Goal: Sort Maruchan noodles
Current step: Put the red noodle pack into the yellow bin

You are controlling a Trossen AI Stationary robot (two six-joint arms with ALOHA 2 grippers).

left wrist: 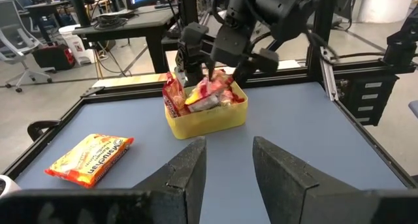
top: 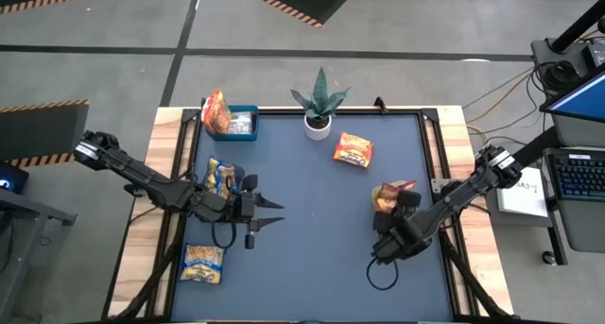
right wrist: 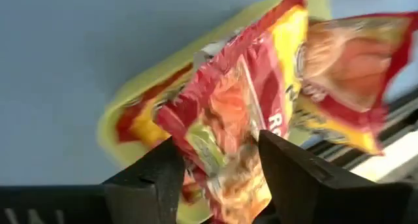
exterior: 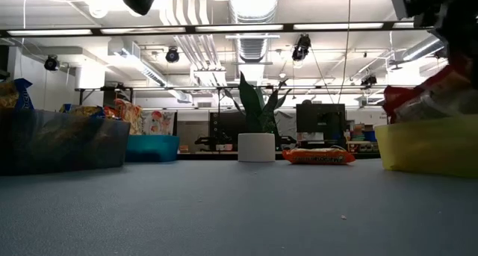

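I have the right hand (right wrist: 215, 172) over the yellow bin (left wrist: 215, 119) by the bench's right edge, fingers apart around an orange-red packet (right wrist: 228, 119) dropping in; next I fetch the loose packet (top: 353, 150) near the plant (top: 319, 107), while the left hand (left wrist: 228, 165) waits half-open.

My right gripper (left wrist: 204, 68) is dark, and directly under it I see a yellow-green bin (left wrist: 208, 118) stuffed with red, orange and yellow packets (right wrist: 241, 113), one marked with white lettering. Off to that gripper's far side lies an orange-red packet (top: 354, 150) with a yellow centre on the dark blue table (top: 321, 258). Beside my dark left gripper (top: 267, 213) I see two yellow-and-blue packets (top: 220, 177), and beyond them a blue bin (top: 240, 124). The plant (top: 319, 97) is green in a white pot.
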